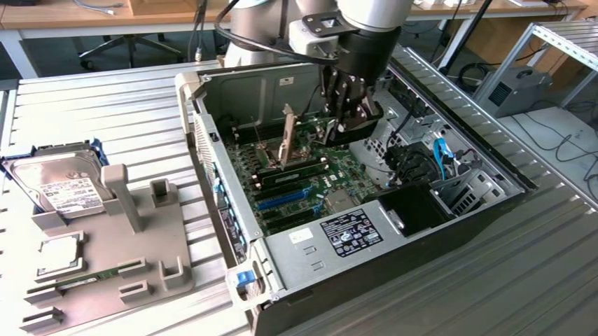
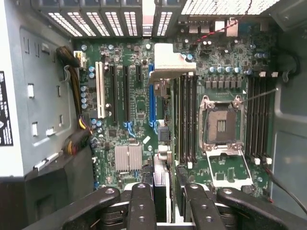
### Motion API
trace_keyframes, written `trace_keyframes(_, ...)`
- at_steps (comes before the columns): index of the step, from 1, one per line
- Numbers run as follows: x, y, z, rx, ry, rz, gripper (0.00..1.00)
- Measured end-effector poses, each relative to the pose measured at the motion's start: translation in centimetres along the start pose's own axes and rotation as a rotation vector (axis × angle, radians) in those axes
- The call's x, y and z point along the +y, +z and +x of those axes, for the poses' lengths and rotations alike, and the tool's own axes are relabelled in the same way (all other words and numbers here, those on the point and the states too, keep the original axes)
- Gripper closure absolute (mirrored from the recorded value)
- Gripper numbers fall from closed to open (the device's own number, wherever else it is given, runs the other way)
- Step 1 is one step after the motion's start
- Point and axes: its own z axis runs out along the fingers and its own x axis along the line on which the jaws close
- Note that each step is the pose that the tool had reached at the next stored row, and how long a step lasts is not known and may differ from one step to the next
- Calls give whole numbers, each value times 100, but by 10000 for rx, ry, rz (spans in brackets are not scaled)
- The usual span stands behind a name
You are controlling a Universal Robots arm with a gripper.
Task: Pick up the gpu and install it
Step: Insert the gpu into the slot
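The gpu (image 2: pixel 162 143) stands on edge, clamped between the gripper's (image 2: pixel 163 203) fingers, just above a motherboard (image 2: pixel 139 103) slot inside the computer case (image 1: pixel 309 245). Installation is in hand; seating calls for aligning its edge with the blue slot (image 2: pixel 151 96), bracket toward the rear openings.

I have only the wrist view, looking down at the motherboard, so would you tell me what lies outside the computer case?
Observer: A grey parts holder sits on the slatted table, to the exterior view's left of the case.
Operator: Is anything on it?
Observer: Yes, a silver hard drive with a white label rests on it.
Operator: And how deep is the hand?
Observer: The hand is over the open case, its fingertips about level with the upper rim and above the motherboard.
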Motion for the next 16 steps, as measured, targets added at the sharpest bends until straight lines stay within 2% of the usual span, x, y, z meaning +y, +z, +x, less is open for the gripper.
trace_keyframes(3,59,35,3,35,11,1,71)
trace_keyframes(6,81,91,5,67,172,8,71)
trace_keyframes(16,223,227,98,70,212,11,71)
